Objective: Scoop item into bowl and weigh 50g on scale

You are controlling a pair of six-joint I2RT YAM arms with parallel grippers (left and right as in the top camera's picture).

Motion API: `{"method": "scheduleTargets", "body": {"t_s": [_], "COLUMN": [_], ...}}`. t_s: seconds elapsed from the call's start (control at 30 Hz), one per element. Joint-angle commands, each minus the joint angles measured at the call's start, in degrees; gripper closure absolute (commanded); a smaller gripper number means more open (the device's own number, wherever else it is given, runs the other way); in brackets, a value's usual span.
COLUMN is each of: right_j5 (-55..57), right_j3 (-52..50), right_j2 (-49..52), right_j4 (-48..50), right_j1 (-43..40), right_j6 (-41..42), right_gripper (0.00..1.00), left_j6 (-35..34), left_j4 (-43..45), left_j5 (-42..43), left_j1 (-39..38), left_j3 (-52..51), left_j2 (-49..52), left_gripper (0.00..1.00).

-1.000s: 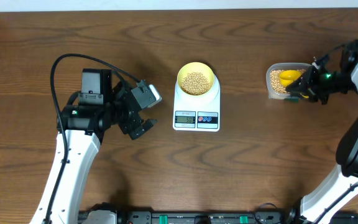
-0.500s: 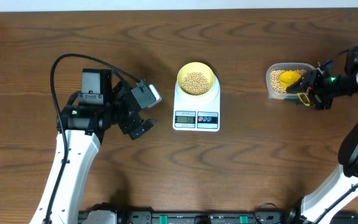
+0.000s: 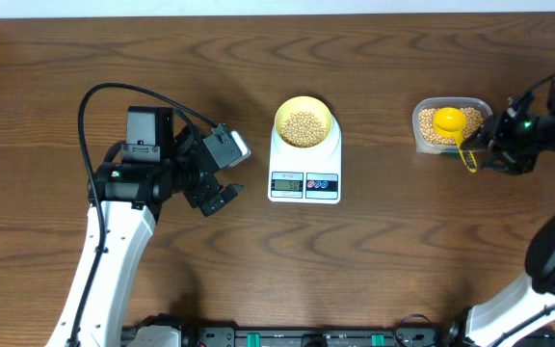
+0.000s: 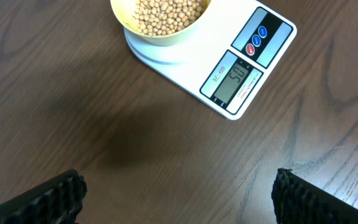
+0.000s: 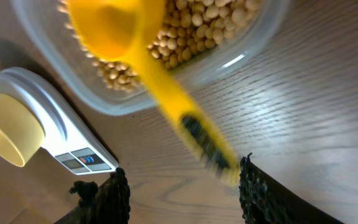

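Left of the middle of the wooden surface [image 3: 374, 260], the left end effector [image 4: 178, 186] is hanging over bare wood just beside the scale, its fingers spread wide and gripping nothing. At the middle of the surface, the white scale [image 3: 304, 166] is carrying the pale yellow bowl [image 3: 279, 116] on its platform, and the bowl is holding a heap of tan beans [image 3: 303, 128]. The grey display [image 4: 234, 79] at the scale's front edge is showing digits that appear to read 50, with a blue and a red button [image 4: 252, 48] sitting beside it. Toward the right edge, a clear plastic tub [image 3: 420, 135] is holding more of the beans. A bright yellow scoop [image 3: 448, 120] is lying in it, its cup on the beans and its handle sticking out over the tub's rim toward the right arm. The right end effector [image 5: 184, 171] is hovering at the handle's tip, its fingers spread wider than the handle and pinching nothing. The handle is showing up blurred in the right wrist view.
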Motion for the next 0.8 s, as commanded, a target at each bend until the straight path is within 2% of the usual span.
{"method": "scheduleTargets", "body": {"t_s": [0.0, 0.33, 0.53, 0.67, 0.77], "right_j5": [2.12, 2.25, 2.32, 2.36, 1.68], "right_j3": [0.13, 0.13, 0.13, 0.13, 0.13], "right_j2": [-5.11, -17.73, -21.57, -21.75, -21.77], "right_j4": [0.55, 6.95, 8.87, 9.22, 9.09], "right_j1": [-0.42, -0.42, -0.42, -0.42, -0.37], "right_j6": [-0.68, -0.74, -0.72, -0.83, -0.92], "right_gripper": [0.45, 0.45, 0.44, 0.49, 0.57], "left_j6": [0.52, 0.55, 0.55, 0.52, 0.55], "left_j4": [-0.13, -0.13, -0.13, -0.13, -0.13], "left_j5": [-0.35, -0.35, -0.35, -0.35, -0.35], "left_j1": [0.24, 0.24, 0.24, 0.24, 0.24], "left_j3": [-0.50, -0.50, -0.50, -0.50, -0.50], "left_j2": [0.35, 0.35, 0.35, 0.35, 0.35], "left_gripper": [0.02, 0.02, 0.03, 0.02, 0.02]}}
